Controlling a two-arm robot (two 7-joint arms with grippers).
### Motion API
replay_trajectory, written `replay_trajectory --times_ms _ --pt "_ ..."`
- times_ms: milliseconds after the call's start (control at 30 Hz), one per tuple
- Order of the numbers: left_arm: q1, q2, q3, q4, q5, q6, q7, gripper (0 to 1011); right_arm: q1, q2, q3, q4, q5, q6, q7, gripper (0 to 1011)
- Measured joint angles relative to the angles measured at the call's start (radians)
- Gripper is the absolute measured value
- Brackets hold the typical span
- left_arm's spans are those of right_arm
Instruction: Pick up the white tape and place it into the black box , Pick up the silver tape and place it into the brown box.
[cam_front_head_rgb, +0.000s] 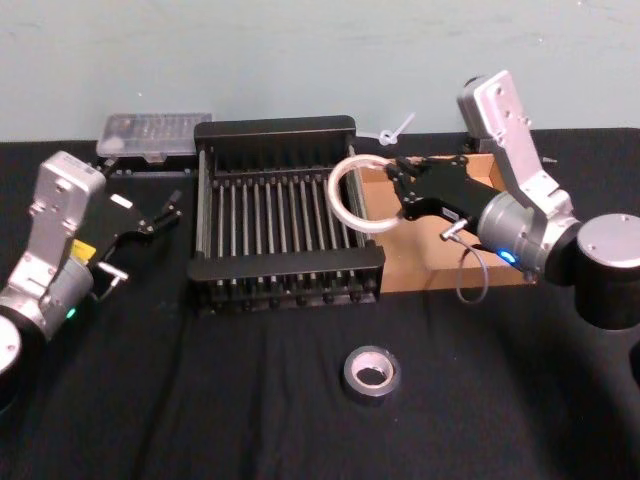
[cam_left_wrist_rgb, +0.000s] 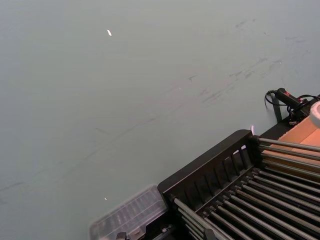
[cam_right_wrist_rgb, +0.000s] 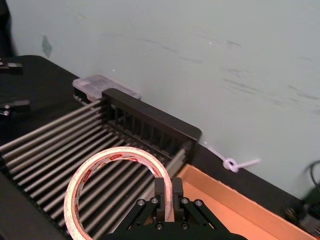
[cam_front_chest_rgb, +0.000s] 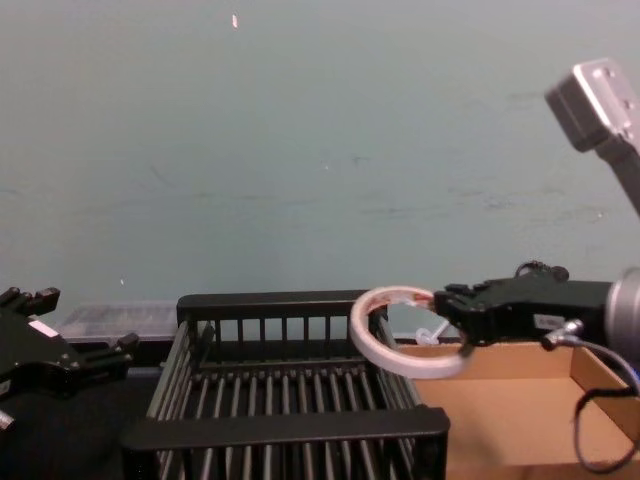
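White tape is off the table, pinched at its rim by the right gripper. The roll hangs out ahead of the fingertips toward the robot's left, so nearly the whole ring sticks past the claw. It's tilted: the head view sees it as an open, tall oval, and the right wrist view shows its reddish-printed face angled up. Fingers clamp the band, one inside the ring and one outside, narrow gap, holding.

Position: over the right rim of the black box, above the slatted bottom, right at the border with the brown box. In the chest view the tape sits above the crate's rim level, clear of the bars, with the gripper body over the cardboard box.

Silver tape lies flat on the black table, near side, in front of the crate's right corner, well apart from both grippers.

Left gripper is parked left of the crate, off its left wall, jaws spread wide, holding nothing.

A clear plastic case sits behind the crate's left corner, and a white zip tie lies at the table's far edge.
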Motion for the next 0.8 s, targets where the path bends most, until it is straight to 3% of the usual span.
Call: replay_trajectory --times_ms 533,800 --pt "0.000 0.000 0.000 0.000 0.000 0.000 0.000 1001 0.068 -0.056 -0.058 0.083 -0.022 -0.028 0.028 92" --pt "0.000 0.000 0.000 0.000 0.000 0.000 0.000 1001 0.070 -0.058 -0.059 0.086 -0.023 -0.028 0.028 92"
